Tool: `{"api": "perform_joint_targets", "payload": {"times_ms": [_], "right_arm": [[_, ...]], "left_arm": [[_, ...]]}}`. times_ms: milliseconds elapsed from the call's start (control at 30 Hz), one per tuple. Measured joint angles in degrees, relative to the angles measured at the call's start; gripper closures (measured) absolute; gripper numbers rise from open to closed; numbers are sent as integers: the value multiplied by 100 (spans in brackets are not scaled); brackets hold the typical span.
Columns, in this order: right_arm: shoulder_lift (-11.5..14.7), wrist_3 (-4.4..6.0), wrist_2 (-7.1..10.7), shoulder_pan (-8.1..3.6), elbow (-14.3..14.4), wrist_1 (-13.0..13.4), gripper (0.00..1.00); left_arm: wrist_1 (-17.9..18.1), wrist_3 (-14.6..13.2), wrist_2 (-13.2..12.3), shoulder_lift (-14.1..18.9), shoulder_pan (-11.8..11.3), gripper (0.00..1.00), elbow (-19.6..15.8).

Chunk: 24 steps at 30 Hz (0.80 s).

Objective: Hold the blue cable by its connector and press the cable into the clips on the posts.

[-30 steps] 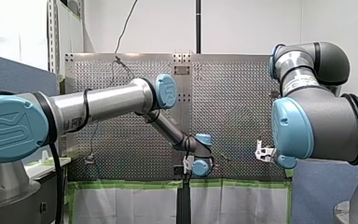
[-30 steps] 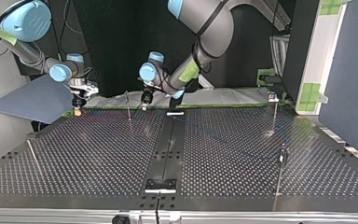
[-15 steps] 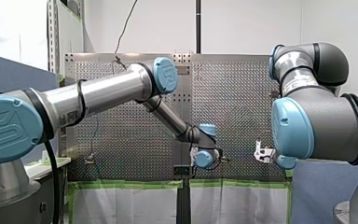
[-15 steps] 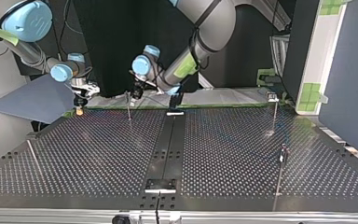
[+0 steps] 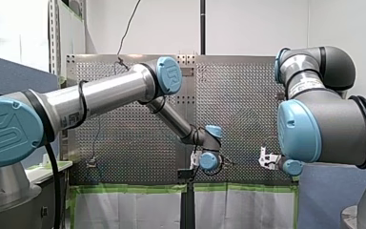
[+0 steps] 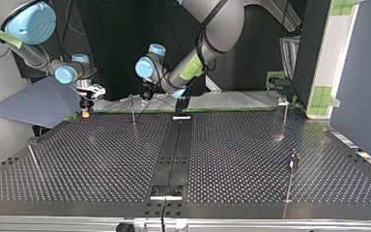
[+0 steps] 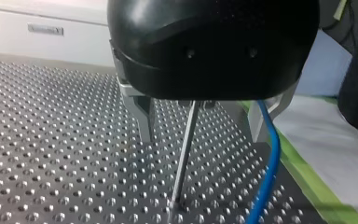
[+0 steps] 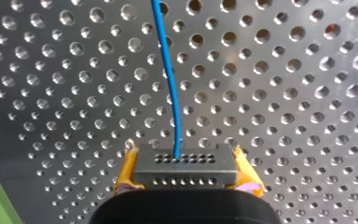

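Perforated steel panel [image 5: 138, 119] filled the front view's middle. My left gripper [image 5: 194, 161] sat at lower centre and my right gripper [image 5: 266, 160] at lower right.

Seen in the top view, my right gripper [image 6: 85, 107] hung at upper left. My left gripper [image 6: 145, 94] hovered just above a thin post [image 6: 133, 112] at the panel's far edge, with other posts [image 6: 284, 118] well apart.

The left wrist view showed its metal fingers [image 7: 144, 116] spread and grasping nothing, straddling the post [image 7: 184, 158]. The cable [image 7: 269, 168] ran close beside one finger.

The right wrist view showed yellow pads [image 8: 126, 172] clamped on the black connector [image 8: 184, 165]. The cable [image 8: 170, 79] led from it ahead over the panel.

The connector grip looked done. No view showed the cable seated in a clip, so the pressing appeared to remain.
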State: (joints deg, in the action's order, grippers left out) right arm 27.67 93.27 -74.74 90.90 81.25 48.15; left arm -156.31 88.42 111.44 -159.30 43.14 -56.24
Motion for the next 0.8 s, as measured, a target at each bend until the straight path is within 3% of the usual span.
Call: {"api": "perform_joint_targets", "payload": {"times_ms": [267, 567, 800], "right_arm": [[-9, 0, 2, 1, -6, 4, 100], [-10, 0, 25, 10, -7, -9, 100], [-11, 0, 35, 18, -10, -15, 100]], "left_arm": [[-116, -90, -98, -1, 106, 0, -3], [-392, -358, 6, -3, 190, 0, -15], [-323, -237, -195, 0, 347, 0, -10]]}}
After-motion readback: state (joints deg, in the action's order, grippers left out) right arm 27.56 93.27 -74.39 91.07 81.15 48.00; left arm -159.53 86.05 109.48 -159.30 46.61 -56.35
